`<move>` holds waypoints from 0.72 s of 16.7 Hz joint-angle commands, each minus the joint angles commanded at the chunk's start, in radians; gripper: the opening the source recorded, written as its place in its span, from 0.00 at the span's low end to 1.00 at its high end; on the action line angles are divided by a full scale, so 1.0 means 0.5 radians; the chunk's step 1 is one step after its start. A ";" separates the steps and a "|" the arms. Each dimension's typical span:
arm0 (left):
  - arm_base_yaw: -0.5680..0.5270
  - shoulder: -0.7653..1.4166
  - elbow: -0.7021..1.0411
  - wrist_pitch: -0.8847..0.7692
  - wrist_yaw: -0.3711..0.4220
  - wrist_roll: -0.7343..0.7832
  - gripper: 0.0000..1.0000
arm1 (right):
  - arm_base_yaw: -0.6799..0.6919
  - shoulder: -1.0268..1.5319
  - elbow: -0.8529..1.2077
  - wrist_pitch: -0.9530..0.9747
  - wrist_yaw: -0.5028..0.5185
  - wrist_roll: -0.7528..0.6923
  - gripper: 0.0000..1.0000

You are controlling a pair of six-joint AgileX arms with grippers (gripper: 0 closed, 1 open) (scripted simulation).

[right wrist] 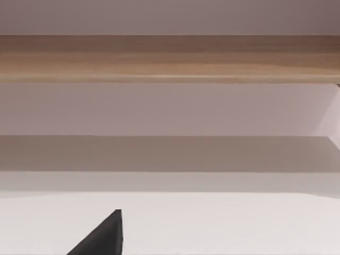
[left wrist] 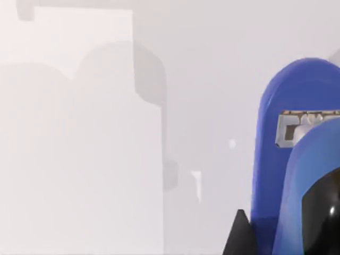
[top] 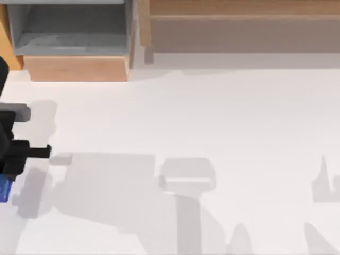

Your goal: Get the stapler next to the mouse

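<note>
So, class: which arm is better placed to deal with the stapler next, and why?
Left. Its claw sits at the table's left edge beside the blue stapler, which looms close in the left wrist view. The right wrist view faces a wooden shelf.

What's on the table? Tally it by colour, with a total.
Blue: 1, the stapler, at the table's left edge.
Black: 1, the left end effector, right by the stapler.
Wood: 2, the open cabinet and the long shelf at the back.
Total: 4.
</note>
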 joint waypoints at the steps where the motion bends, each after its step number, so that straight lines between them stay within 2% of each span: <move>1: 0.001 -0.006 -0.011 0.030 0.024 -0.001 0.00 | 0.000 0.000 0.000 0.000 0.000 0.000 1.00; 5: 0.005 0.037 -0.089 0.112 0.097 -0.003 0.00 | 0.000 0.000 0.000 0.000 0.000 0.000 1.00; 10: 0.005 0.044 -0.096 0.115 0.099 -0.003 0.00 | 0.000 0.000 0.000 0.000 0.000 0.000 1.00; 12: 0.005 0.044 -0.096 0.115 0.099 -0.003 0.15 | 0.000 0.000 0.000 0.000 0.000 0.000 1.00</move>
